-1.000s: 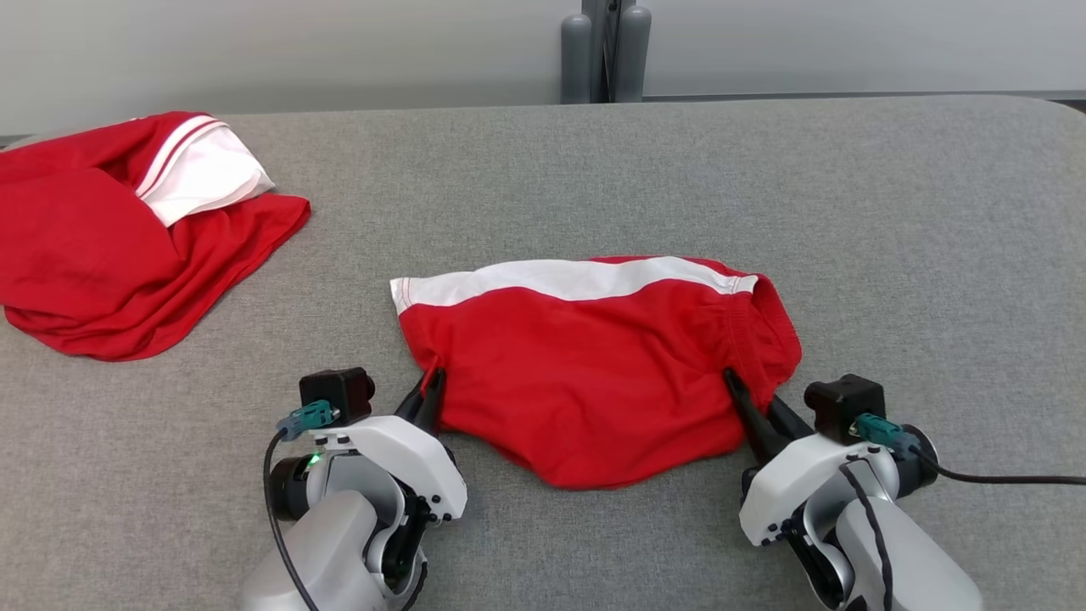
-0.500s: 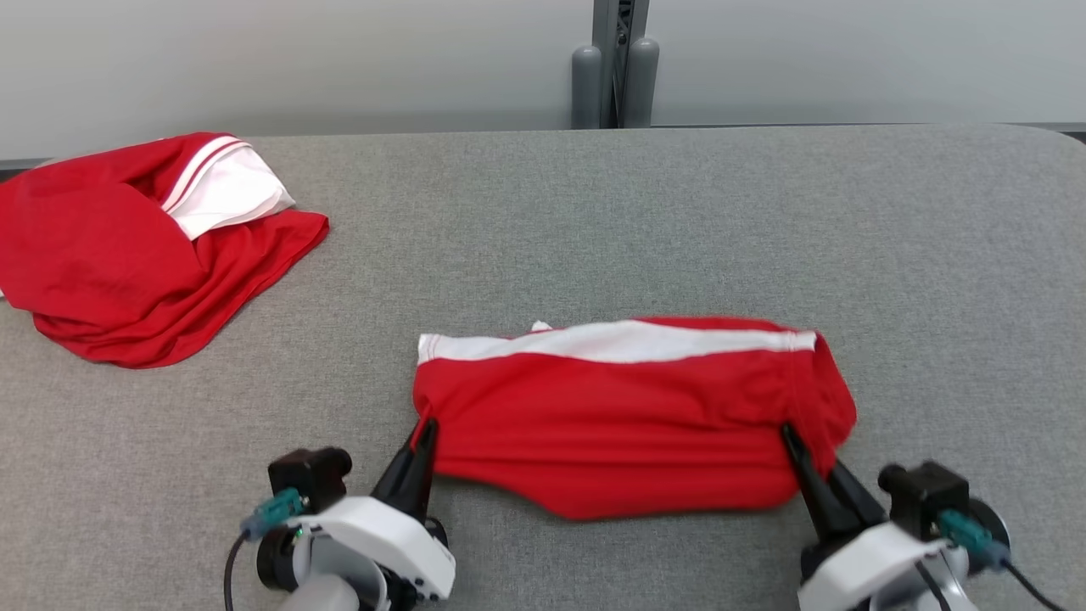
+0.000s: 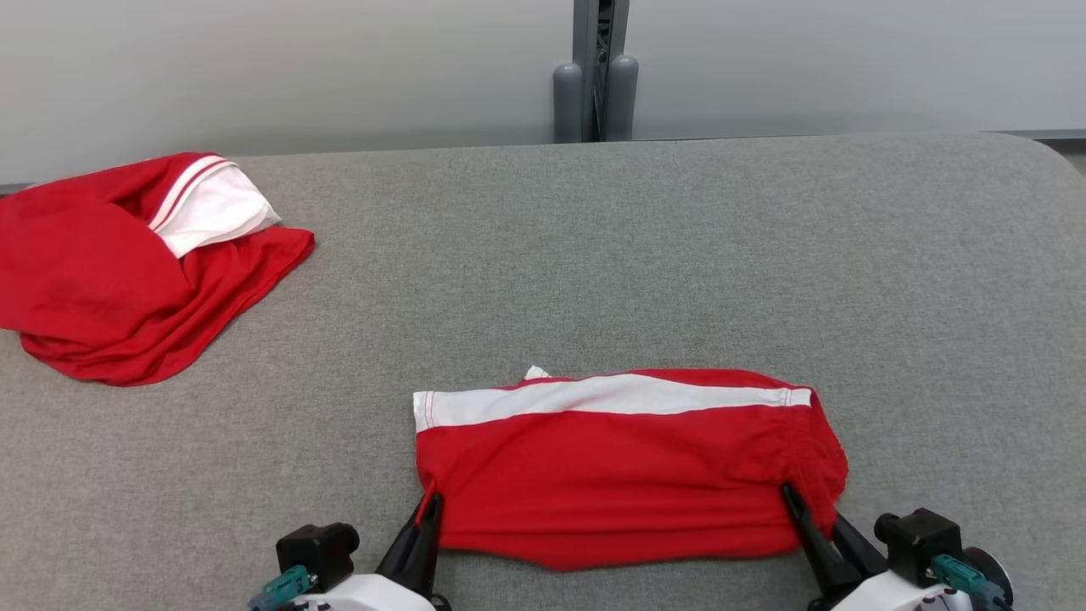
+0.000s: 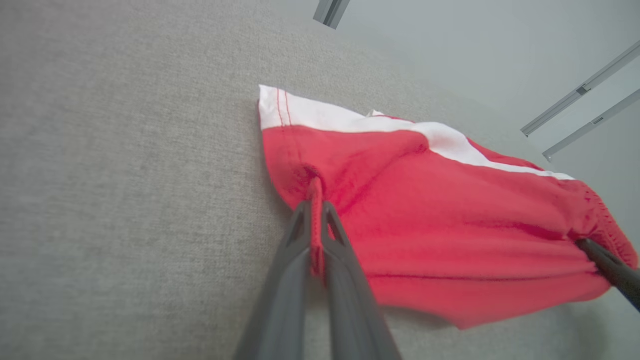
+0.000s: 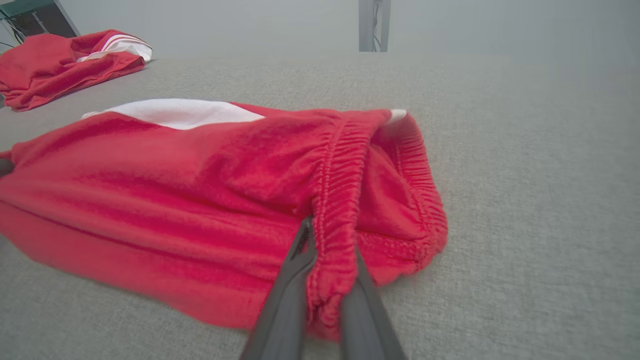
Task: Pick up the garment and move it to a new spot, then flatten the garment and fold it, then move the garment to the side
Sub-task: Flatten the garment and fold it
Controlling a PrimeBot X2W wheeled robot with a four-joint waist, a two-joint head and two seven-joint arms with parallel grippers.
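Pinching a fold at the near left corner of the red garment (image 3: 624, 475) with the left end effector (image 4: 314, 212), dark fingers pressed tight on the cloth. Clamping the gathered elastic waistband (image 5: 340, 165) at the near right corner with the right end effector (image 5: 330, 240), red cloth bunched between the two fingers. Lying flat and drawn taut between the two on the grey counter (image 3: 594, 255), low in the head view and close to the robot, white stripe (image 3: 611, 397) along the far edge, well apart from a second red-and-white heap (image 3: 110, 280) at the far left.
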